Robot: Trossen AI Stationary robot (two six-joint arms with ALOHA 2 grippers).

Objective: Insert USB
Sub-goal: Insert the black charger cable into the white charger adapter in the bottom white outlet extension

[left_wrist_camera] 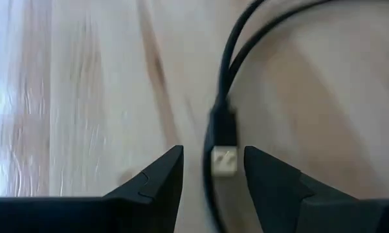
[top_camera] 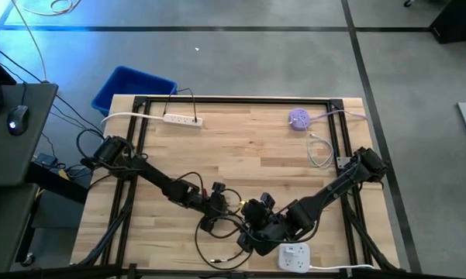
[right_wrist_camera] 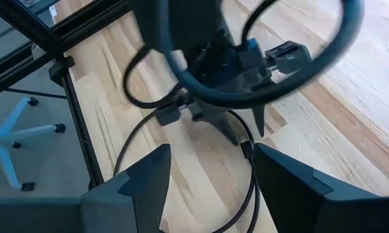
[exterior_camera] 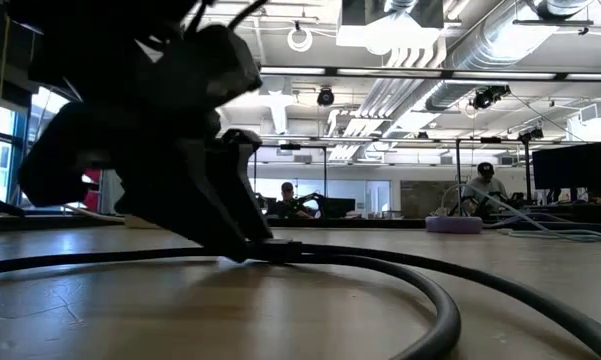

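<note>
A black USB cable (top_camera: 217,232) lies in loose loops on the wooden table. Its plug (left_wrist_camera: 224,160), black with a pale metal tip, lies flat on the wood. My left gripper (left_wrist_camera: 213,171) is open and low over the table, one finger on each side of the plug, with a gap showing. The right wrist view shows the left gripper (right_wrist_camera: 243,126) pointing down over the plug (right_wrist_camera: 246,146). My right gripper (right_wrist_camera: 210,175) is open just to the right, above the cable loops, touching nothing. A white charger block (top_camera: 295,256) rests near the table's near edge.
A white power strip (top_camera: 182,119) lies near the far edge, and a purple round object (top_camera: 299,118) with a white cable (top_camera: 319,151) at far right. Black cable (exterior_camera: 380,265) runs across the table in front of the low camera. Bare wood fills the table's middle.
</note>
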